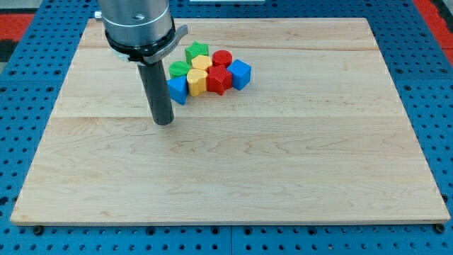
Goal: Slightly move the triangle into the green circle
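My tip (163,122) rests on the board just below and left of the block cluster. The blue triangle (177,90) is the nearest block, a short way up and right of the tip; the rod partly covers its left edge. The green circle (180,69) sits right above the triangle, touching or almost touching it. I cannot tell whether the rod touches the triangle.
The other blocks are packed to the right of these two: a green star (197,51), a red cylinder (222,59), two yellow blocks (200,64) (197,83), a red block (219,80) and a blue cube (241,74). The wooden board (283,163) lies on a blue pegboard.
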Controlling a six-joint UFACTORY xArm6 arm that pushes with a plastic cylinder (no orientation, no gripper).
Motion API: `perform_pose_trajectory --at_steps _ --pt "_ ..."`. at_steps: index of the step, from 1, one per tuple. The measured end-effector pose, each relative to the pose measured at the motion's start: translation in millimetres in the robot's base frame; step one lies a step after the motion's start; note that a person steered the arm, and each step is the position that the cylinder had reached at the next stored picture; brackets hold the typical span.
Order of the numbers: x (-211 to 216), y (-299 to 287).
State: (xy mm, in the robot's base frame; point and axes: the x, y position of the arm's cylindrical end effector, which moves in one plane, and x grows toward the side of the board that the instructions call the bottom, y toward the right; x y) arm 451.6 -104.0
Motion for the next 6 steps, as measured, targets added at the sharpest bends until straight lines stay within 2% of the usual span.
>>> perform_pose_trajectory --at_steps 3,6 --pt "0 5" --pt "-47 29"
